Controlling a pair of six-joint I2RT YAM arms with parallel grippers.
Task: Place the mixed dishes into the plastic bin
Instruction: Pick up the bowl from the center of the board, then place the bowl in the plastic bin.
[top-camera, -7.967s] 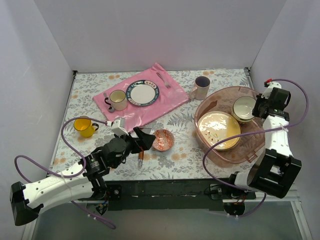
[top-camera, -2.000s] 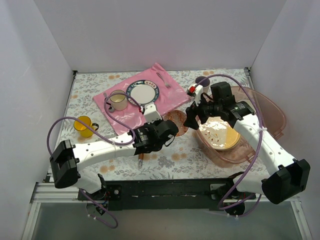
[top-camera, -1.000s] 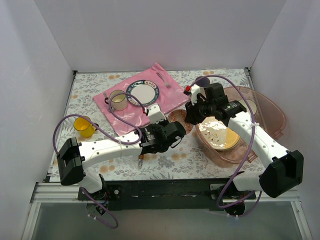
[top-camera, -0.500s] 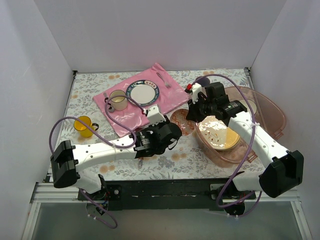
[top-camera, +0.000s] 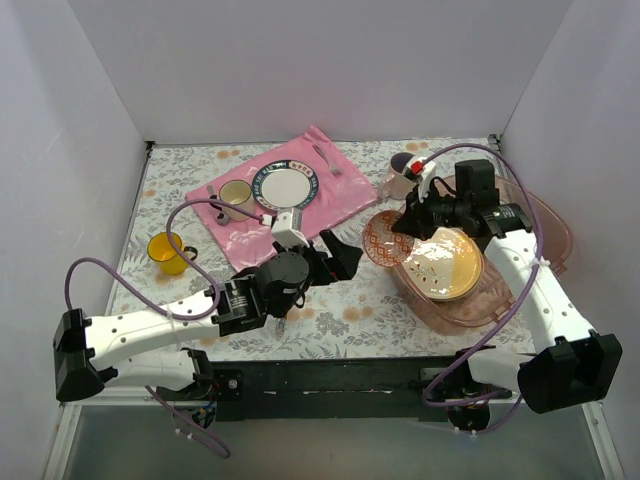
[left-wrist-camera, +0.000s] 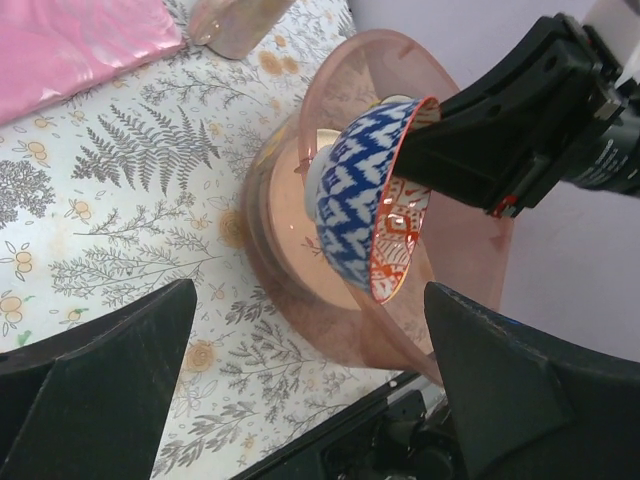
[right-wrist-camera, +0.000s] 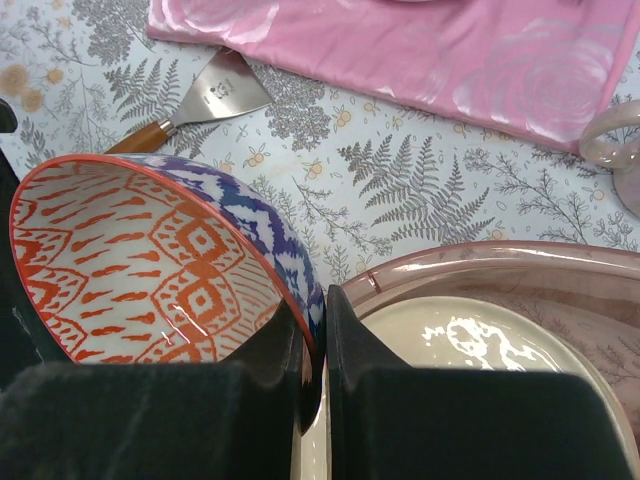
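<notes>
1. Handover done: the left gripper (top-camera: 338, 254) has let go, jaws wide.
2. The right gripper (right-wrist-camera: 310, 372) now has its jaws pinched on the rim of the small orange-and-blue patterned ceramic bowl (right-wrist-camera: 150, 255).
3. The bowl hangs tilted at the rim of the translucent pink round plastic bin (right-wrist-camera: 480, 250), seemingly not inside yet.

A plate (top-camera: 447, 268) lies in the plastic bin (top-camera: 556, 226). A bowl (top-camera: 385, 238) is at the bin's left rim, a mug (top-camera: 402, 178) just behind it. The mat (top-camera: 340, 195) lies left of the bin, a second mug (top-camera: 168, 252) farther left.
</notes>
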